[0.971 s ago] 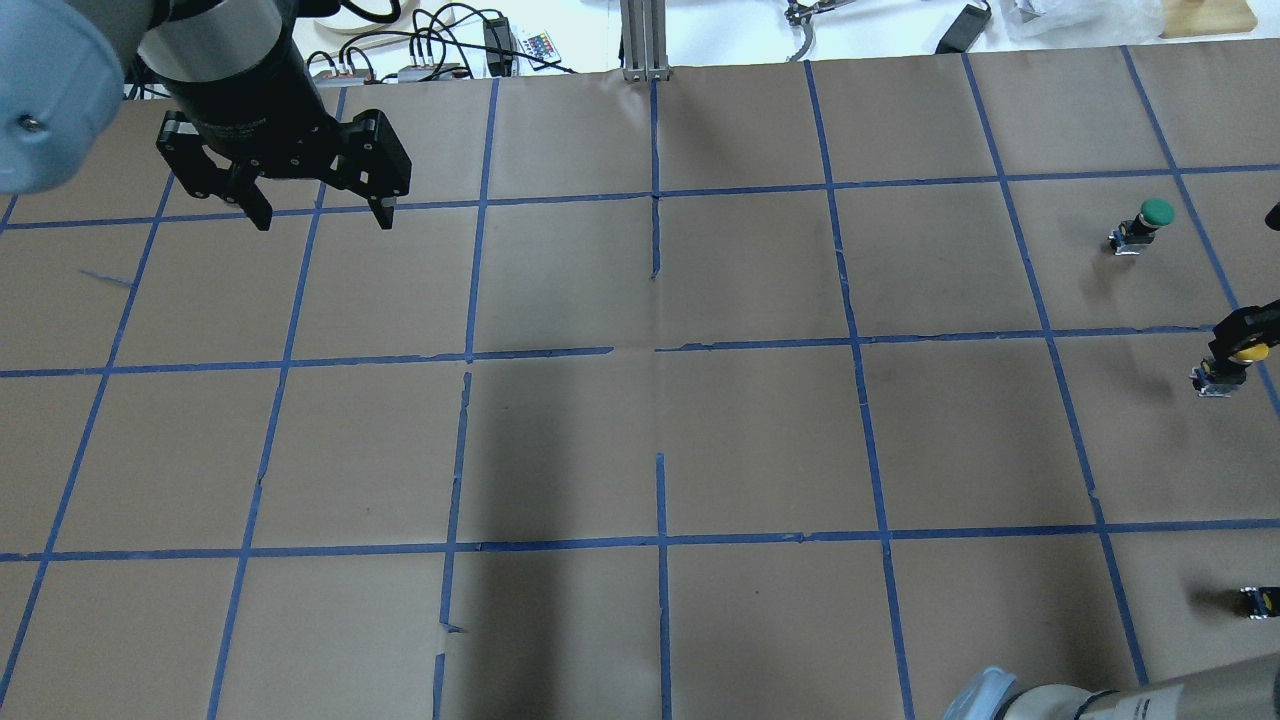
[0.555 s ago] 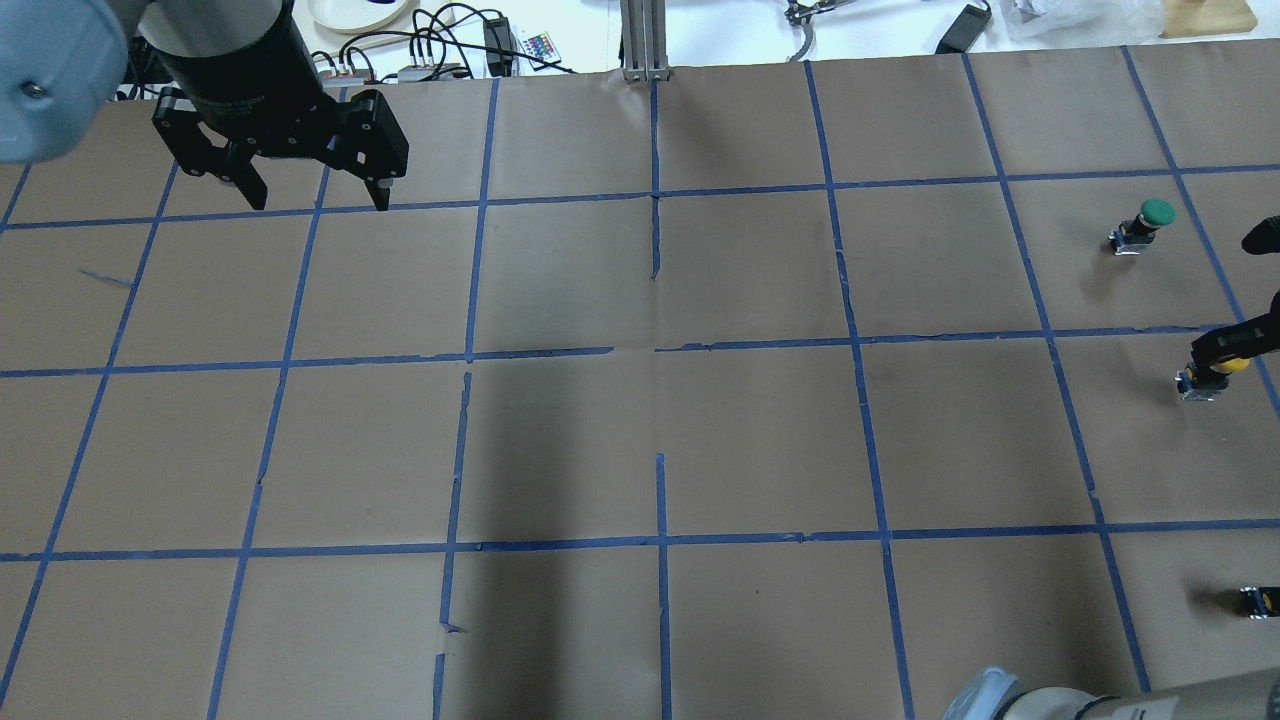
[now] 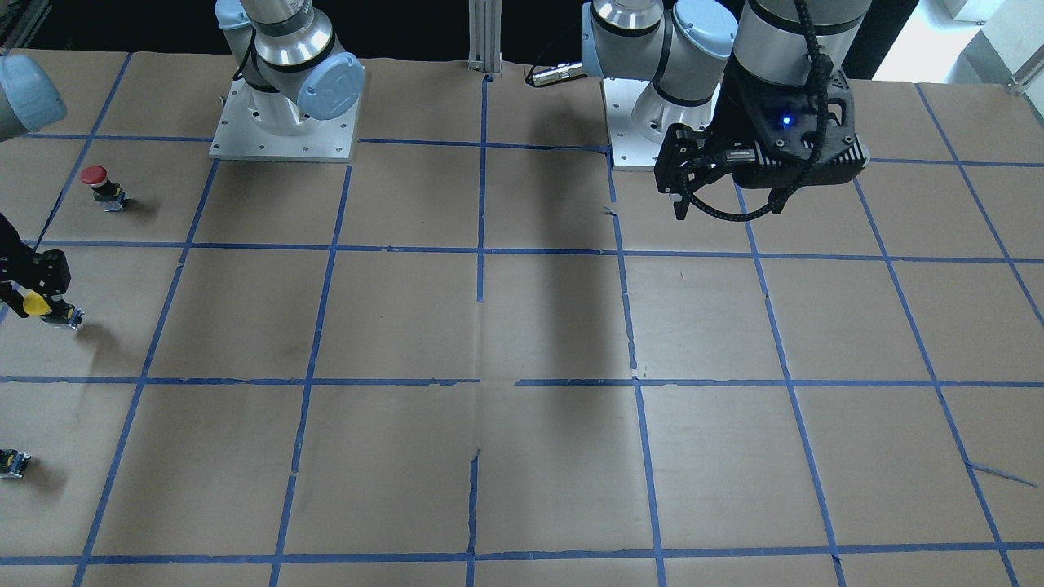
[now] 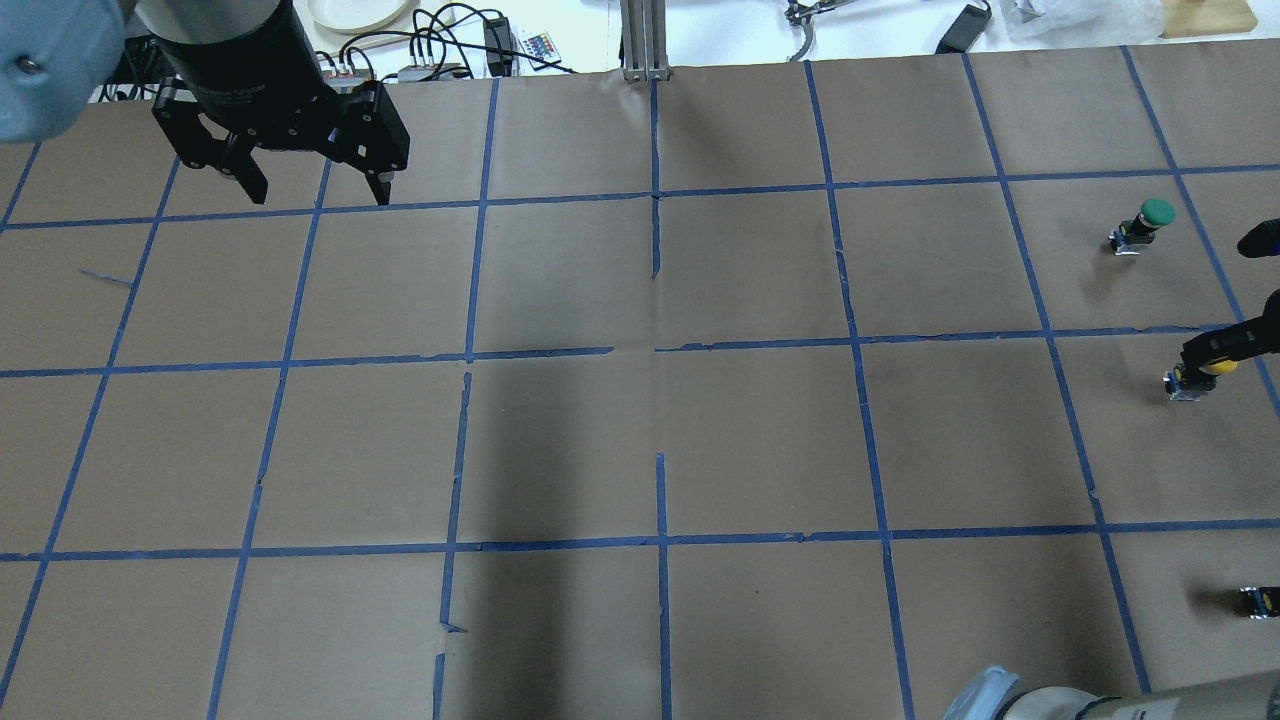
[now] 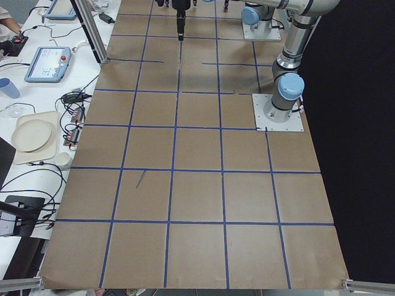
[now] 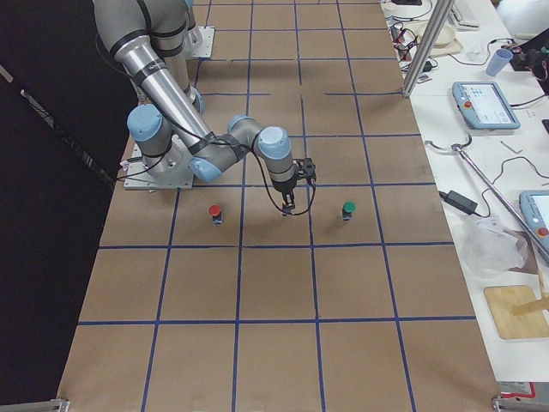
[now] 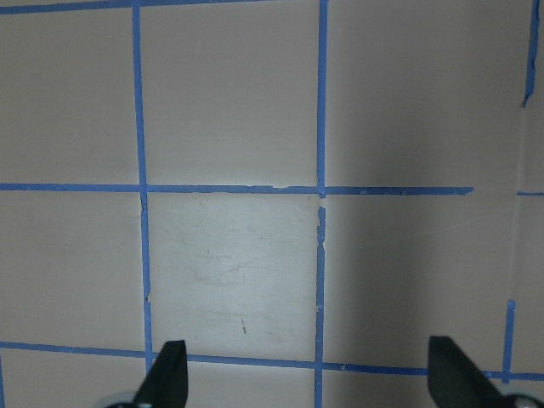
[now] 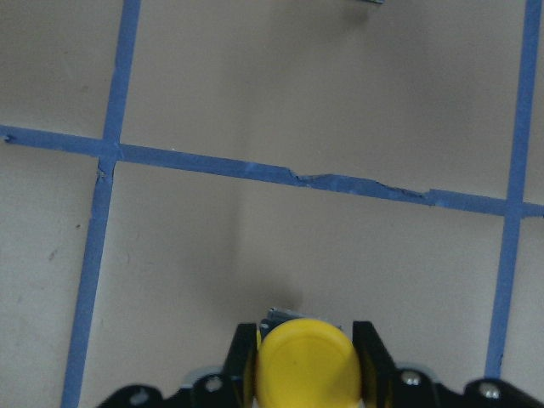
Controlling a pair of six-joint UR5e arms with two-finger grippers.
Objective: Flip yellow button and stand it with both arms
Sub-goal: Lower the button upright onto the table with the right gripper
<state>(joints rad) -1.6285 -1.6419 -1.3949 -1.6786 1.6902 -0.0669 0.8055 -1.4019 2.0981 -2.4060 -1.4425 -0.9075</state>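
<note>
- The right gripper [image 8: 306, 340] is closed on the round cap of the yellow button [image 4: 1197, 376]. One finger presses each side of the cap.
- In the overhead view the yellow button sits at 3 o'clock on the table [image 4: 760, 440], close to the right edge.
- The button is about upright in the grip. In that view its cap appears toward 2 o'clock and its black and silver body toward 8 o'clock.
- The views do not show whether the body touches the brown paper.
- The left gripper [image 4: 318, 195] hangs at 10 o'clock in the overhead view, well apart from the button. Its fingers are spread wide and hold nothing. The left wrist view shows only paper and blue tape lines between them.
- A green-capped button [image 4: 1145, 222] stands upright at 11 o'clock from the yellow button in the overhead view.
- In the exterior right view, a red-capped button [image 6: 214, 211] stands at 9 o'clock from the right gripper.
</note>
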